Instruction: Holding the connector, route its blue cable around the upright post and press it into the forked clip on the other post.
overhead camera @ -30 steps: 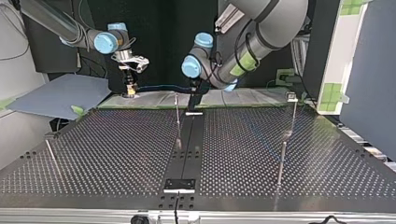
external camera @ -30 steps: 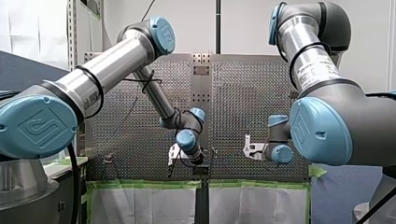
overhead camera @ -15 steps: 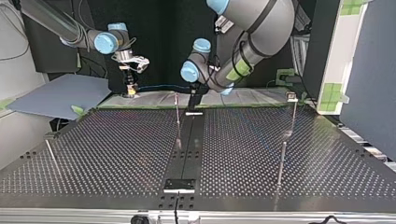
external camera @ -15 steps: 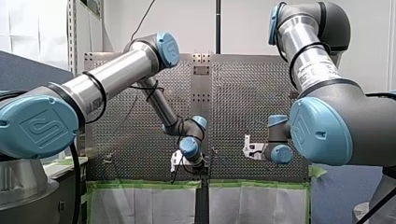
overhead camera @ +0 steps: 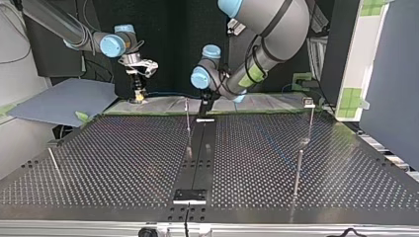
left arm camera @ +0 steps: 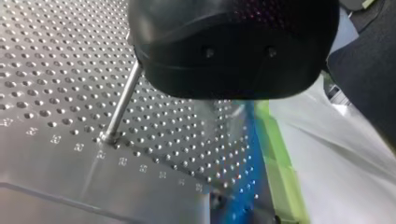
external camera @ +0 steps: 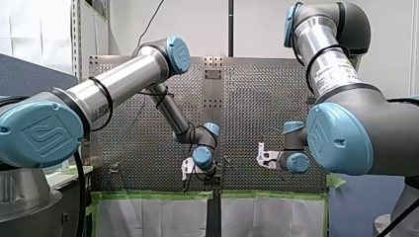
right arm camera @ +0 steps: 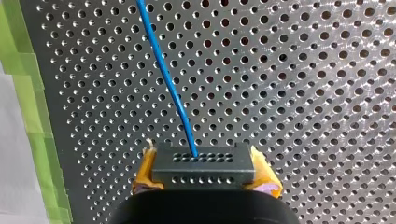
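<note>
My right gripper (overhead camera: 139, 97) (top view's ten o'clock) clamped one connector (right arm camera: 201, 165) trailing one blue cable (right arm camera: 163, 70); my left gripper (overhead camera: 205, 104)'s opening was unclear.

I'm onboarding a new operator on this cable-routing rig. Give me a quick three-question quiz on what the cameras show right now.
1. True or false: in the right wrist view, the connector sits clamped between the yellow pads of my right gripper.
2. In the left wrist view, the metal post: A) stands fixed in the perforated table; B) lies flat on it; C) hangs in the air.
3. Fill in: the cable that leaves the connector's holed face is ____ in colour.

Key: 1 true; 2 A; 3 blue.
</note>
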